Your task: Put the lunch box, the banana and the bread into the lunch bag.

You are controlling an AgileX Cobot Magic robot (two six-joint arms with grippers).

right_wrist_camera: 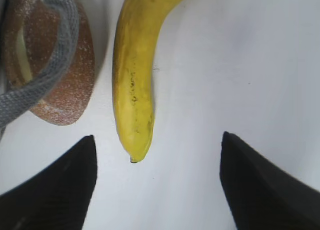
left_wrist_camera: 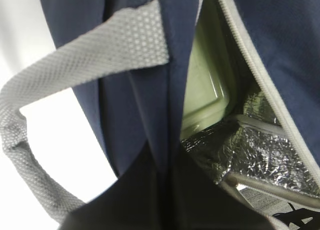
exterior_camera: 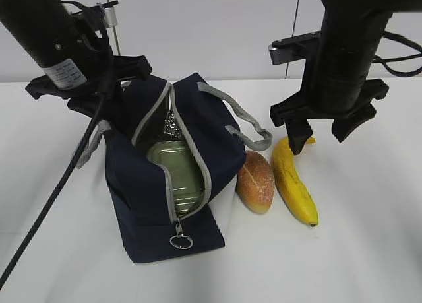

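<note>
Navy fabric dominates the white bench (exterior_camera: 369, 250) as the lunch bag (exterior_camera: 142, 197) stands unzipped, its grey zipper (exterior_camera: 198, 164) parted along the top and the metal ring pull (exterior_camera: 180, 240) hanging at the near end, toward 6 o'clock. Inside, the lunch box (exterior_camera: 175, 171) lies flat with its pale sage-green lid up — the left wrist view shows one corner of it resting against crinkled silvery lining (left_wrist_camera: 250, 155). The left gripper (exterior_camera: 99, 85) sits at the bag's far end, toward 11 o'clock from the lunch box; its fingers are closed, apparently pinching the navy fabric of the bag's edge beside a grey webbing handle (left_wrist_camera: 90, 54), though the contact itself is partly hidden. Just beside the bag, at 3 o'clock, lies the bread (exterior_camera: 256, 181), a golden-brown roll, with the bag's other grey handle (exterior_camera: 247, 128) drooping over its far end. The banana (exterior_camera: 293, 181) lies alongside the bread on the side away from the bag, close to it, its dark tip pointing to 5 o'clock. Above the banana's far end hangs the right gripper (exterior_camera: 326, 128) — its fingers (right_wrist_camera: 55, 190) spread wide and empty, clear of the fruit, which the right wrist view shows lying between them on the bare bench.
</note>
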